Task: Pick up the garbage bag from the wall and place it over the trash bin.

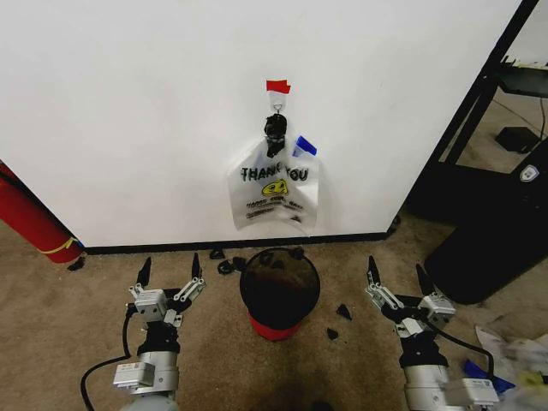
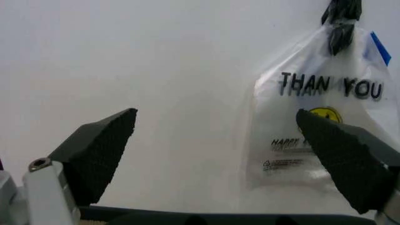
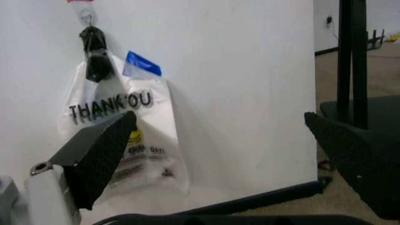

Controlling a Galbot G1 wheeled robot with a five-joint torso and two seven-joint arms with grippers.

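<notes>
The garbage bag [image 1: 274,190], clear plastic with black "THANK YOU" print, a yellow smiley and a blue edge, hangs from a hook under red tape [image 1: 277,86] on the white wall [image 1: 154,103]. It also appears in the left wrist view [image 2: 312,122] and the right wrist view [image 3: 119,126]. The small black trash bin [image 1: 279,289] with a red base stands on the carpet below the bag. My left gripper [image 1: 169,268] is open, low and left of the bin. My right gripper [image 1: 398,274] is open, right of the bin. Both are apart from the bag.
A red cylinder [image 1: 30,218] leans at the far left by the wall. A black frame and a large dark bin [image 1: 497,231] stand at the right. Small black scraps [image 1: 227,265] lie on the carpet around the trash bin. Clear plastic bags lie at the lower right.
</notes>
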